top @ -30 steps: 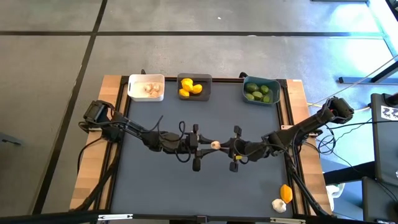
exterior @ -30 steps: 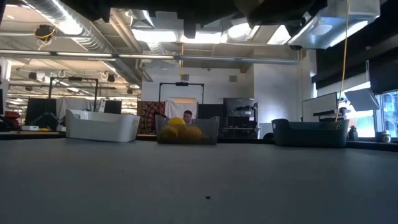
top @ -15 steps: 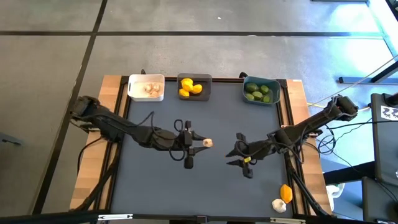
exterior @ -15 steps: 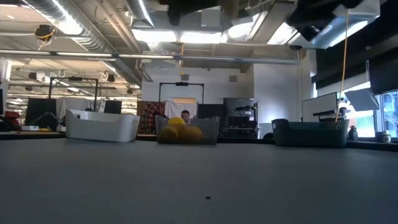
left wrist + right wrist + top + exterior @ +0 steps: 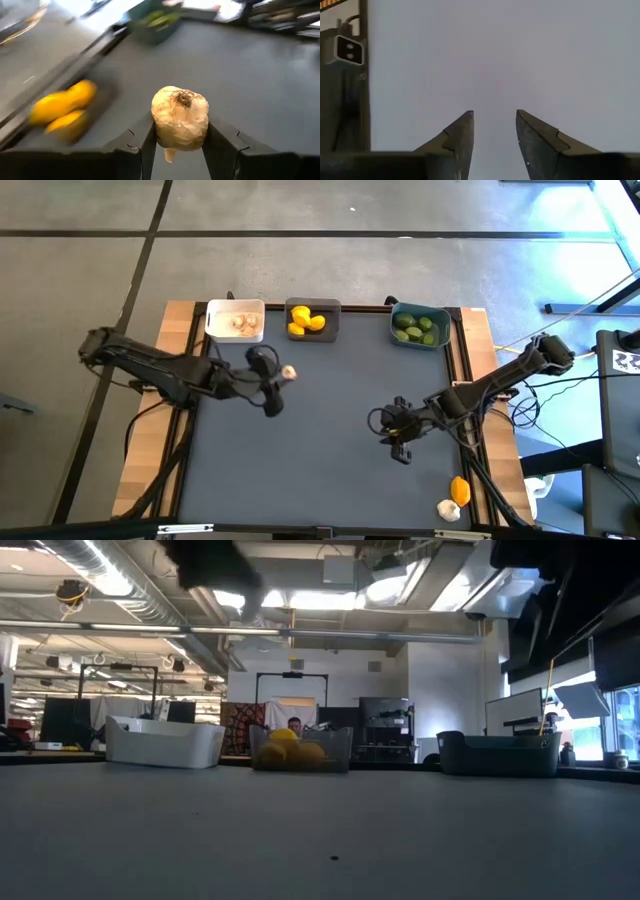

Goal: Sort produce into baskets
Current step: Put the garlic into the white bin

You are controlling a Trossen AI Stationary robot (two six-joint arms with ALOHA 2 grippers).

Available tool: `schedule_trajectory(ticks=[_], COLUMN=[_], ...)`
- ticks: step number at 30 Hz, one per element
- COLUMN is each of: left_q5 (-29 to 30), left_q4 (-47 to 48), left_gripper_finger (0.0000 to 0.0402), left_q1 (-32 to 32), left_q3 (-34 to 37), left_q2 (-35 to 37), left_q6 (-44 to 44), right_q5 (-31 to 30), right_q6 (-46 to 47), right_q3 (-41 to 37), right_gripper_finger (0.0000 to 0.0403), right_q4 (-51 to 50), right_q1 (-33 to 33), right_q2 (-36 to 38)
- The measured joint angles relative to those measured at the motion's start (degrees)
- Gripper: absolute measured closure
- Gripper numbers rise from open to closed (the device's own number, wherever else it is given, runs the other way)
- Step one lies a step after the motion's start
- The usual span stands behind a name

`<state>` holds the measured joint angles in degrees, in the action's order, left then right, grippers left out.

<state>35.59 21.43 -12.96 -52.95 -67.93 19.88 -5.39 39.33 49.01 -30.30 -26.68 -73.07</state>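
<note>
A whitish garlic bulb hangs above the dark mat, left of its middle, with my left gripper shut on it. It is a little nearer than the white basket, which holds garlic. The dark grey basket holds yellow fruits and the teal basket holds green ones. All three stand in a row along the mat's far edge. Over the mat's right half my right gripper stands open with nothing between its fingers. My left gripper pinches the garlic bulb by two opposite sides between its two fingers. The fingers come from the table's left, slanting down. The bulb is lifted clear of the mat, and its dark root spot faces the wrist camera.
A yellow-orange fruit and another garlic bulb lie on the mat at its near right corner. In the low view the three baskets line the far edge, with bare mat before them.
Both grippers met at the garlic bulb over the mat's middle. My right gripper has opened and drawn back toward the right and near edges, tipping downward. My left gripper has carried the bulb toward the far left, near the white basket.
</note>
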Motion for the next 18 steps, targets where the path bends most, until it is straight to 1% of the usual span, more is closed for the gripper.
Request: schedule_trajectory(ticks=[4,9,13,18], left_q5=[5.4,6.1,5.6,4.5], left_q4=[11.0,21.4,26.0,26.2], left_gripper_finger=[0.0273,0.0273,0.0273,0.0273], left_q1=[4.2,12.6,20.0,28.6], left_q3=[0.0,0.0,0.0,0.0], left_q2=[3.5,5.0,4.2,2.2], left_q6=[5.8,10.0,12.1,9.1], right_q5=[-1.1,-1.6,-2.6,-3.2], right_q6=[-0.1,-0.2,-0.3,-0.6], right_q3=[0.0,0.0,0.0,0.0], right_gripper_finger=[0.0255,0.0255,0.0255,0.0255], right_q4=[0.3,0.0,0.2,0.2], right_q1=[0.0,0.0,0.0,0.0], right_q2=[-1.1,-1.5,-1.5,-1.5])
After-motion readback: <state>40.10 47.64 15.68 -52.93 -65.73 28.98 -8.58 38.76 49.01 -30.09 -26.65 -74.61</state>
